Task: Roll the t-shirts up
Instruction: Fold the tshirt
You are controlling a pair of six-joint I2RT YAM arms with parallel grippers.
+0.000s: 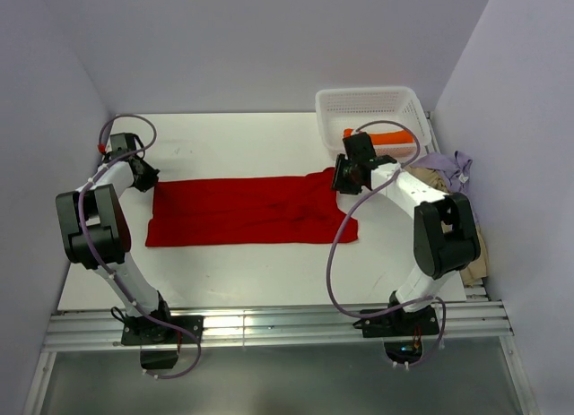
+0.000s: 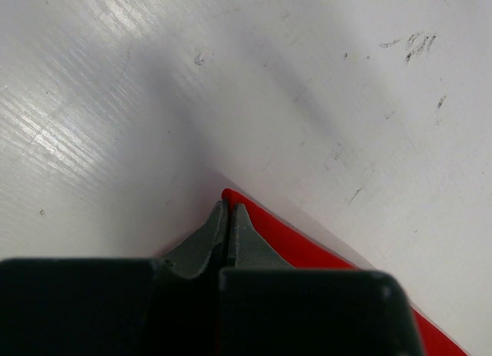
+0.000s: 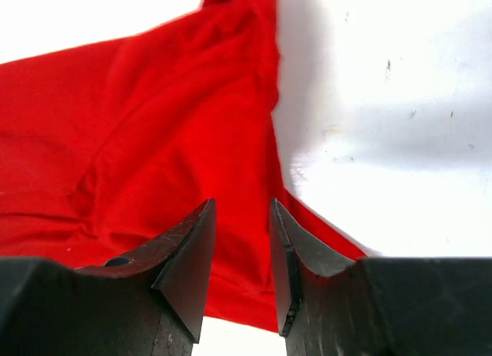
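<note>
The bright red t-shirt [image 1: 242, 211] lies flat on the white table as a long folded band. My left gripper [image 1: 148, 177] is at its far left corner. In the left wrist view the left gripper [image 2: 229, 206] is shut, with the red hem [image 2: 307, 244] pinched at the tips. My right gripper [image 1: 343, 180] is over the shirt's right end. In the right wrist view it [image 3: 241, 206] is open, with the red cloth [image 3: 154, 118] just below the jaws. The orange shirt [image 1: 395, 138] lies in the basket. The lilac shirt [image 1: 446, 163] and beige shirt [image 1: 475, 245] lie heaped at the right.
The white mesh basket [image 1: 332, 101] stands at the back right, just behind my right gripper. Lavender walls close in the left, back and right sides. Metal rails [image 1: 269, 325] run along the near edge by the arm bases.
</note>
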